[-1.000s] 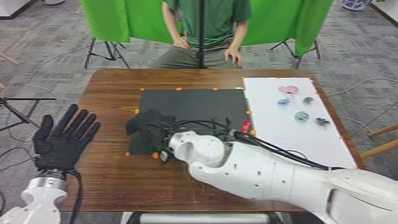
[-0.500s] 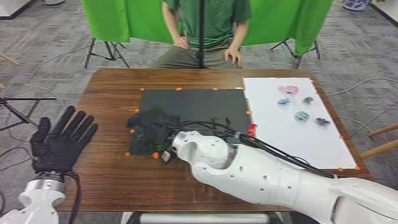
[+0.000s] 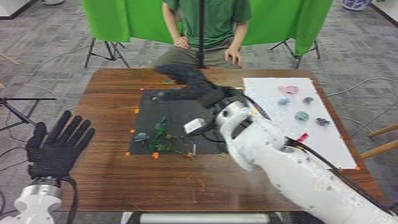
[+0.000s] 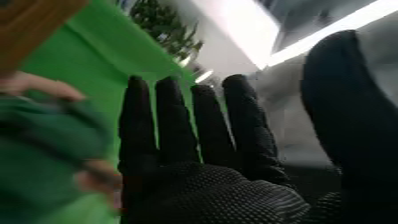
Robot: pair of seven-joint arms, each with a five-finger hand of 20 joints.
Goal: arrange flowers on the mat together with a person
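The right hand [image 3: 189, 89] is held, fingers straight and nothing gripped, above the black mat's [image 3: 182, 117] far part. Nearer the robot, green-stemmed flowers [image 3: 160, 137] are laid, perhaps two or three; to the hand's right, five small blooms [image 3: 289, 90] are counted on one white sheet [image 3: 271, 130].

Green leafy stems [image 3: 161, 139] there on the black rectangular mat [image 3: 178, 113], robot-side of the right fingers [image 3: 184, 74], and right of those, the white rectangular sheet [image 3: 268, 112]!

5 small pieces [image 3: 302, 116] lie on the white sheet [image 3: 314, 145], beside the black mat [image 3: 151, 102].
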